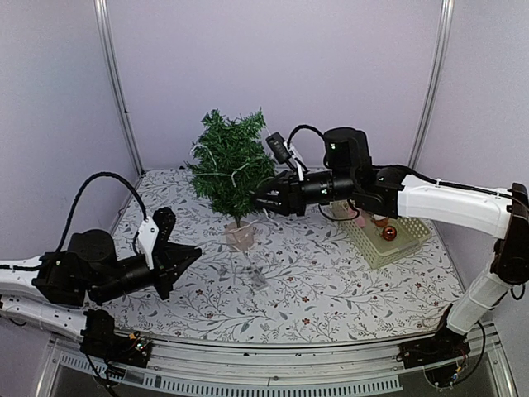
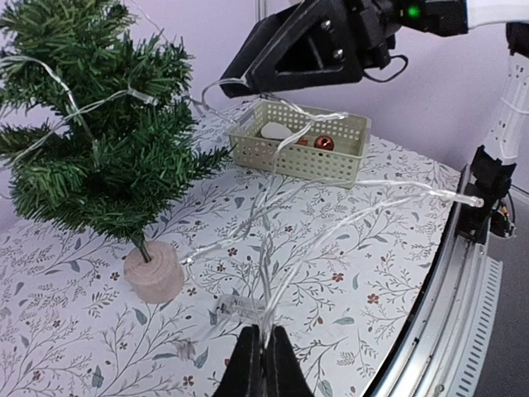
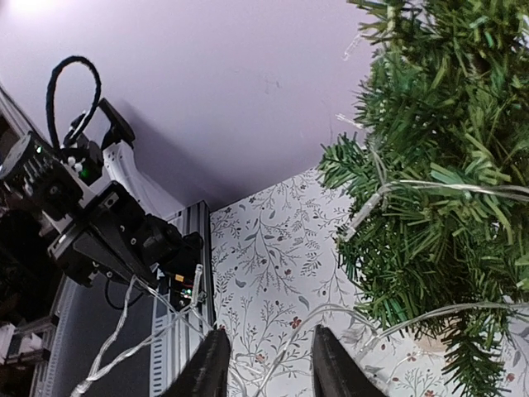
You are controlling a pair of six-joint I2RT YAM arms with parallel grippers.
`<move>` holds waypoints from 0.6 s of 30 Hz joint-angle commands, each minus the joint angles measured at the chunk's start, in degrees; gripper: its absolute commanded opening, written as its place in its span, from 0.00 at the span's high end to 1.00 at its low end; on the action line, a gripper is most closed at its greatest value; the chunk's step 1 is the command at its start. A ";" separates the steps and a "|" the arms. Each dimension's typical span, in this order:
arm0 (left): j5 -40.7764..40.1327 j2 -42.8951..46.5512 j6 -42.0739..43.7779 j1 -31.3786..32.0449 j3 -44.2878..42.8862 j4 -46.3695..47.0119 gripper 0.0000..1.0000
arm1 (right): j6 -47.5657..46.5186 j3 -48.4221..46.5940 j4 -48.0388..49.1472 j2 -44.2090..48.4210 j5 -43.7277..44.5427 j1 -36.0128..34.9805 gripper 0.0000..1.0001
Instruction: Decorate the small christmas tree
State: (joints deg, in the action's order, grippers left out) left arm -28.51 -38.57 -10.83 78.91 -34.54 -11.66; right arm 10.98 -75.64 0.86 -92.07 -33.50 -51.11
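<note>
Two grippers share a clear, thin string of lights (image 2: 264,273): the left gripper (image 2: 264,351) is clamped on it, while the right gripper (image 3: 269,364) is parted, the strand perhaps only draped. The dark green bristly small christmas tree (image 1: 231,165) stands far centre. It looks light and tippy, so hold its trunk.

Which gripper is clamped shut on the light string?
The left gripper: its fingers meet on the light string. On the right gripper the fingers stand apart, beside the small christmas tree.

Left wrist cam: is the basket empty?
No, the basket holds at least a red bauble and a white item, both visible over its rim.
</note>
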 commanded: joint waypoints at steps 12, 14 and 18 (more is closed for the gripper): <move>-5.52 -0.28 -12.79 -10.08 -3.95 -8.82 1.00 | 0.69 13.03 1.14 17.25 16.17 1.90 0.12; -3.25 -0.90 -13.66 -13.59 -5.08 -8.88 1.00 | 0.42 19.31 3.89 20.22 17.75 1.84 0.13; 1.40 -2.62 -13.97 -19.66 -7.59 -8.67 1.00 | 0.03 31.60 10.31 24.69 18.50 1.17 0.22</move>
State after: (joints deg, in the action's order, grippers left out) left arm -31.86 -39.75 -23.24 63.99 -38.87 -19.90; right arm 10.96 -52.56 5.69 -69.71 -18.26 -49.45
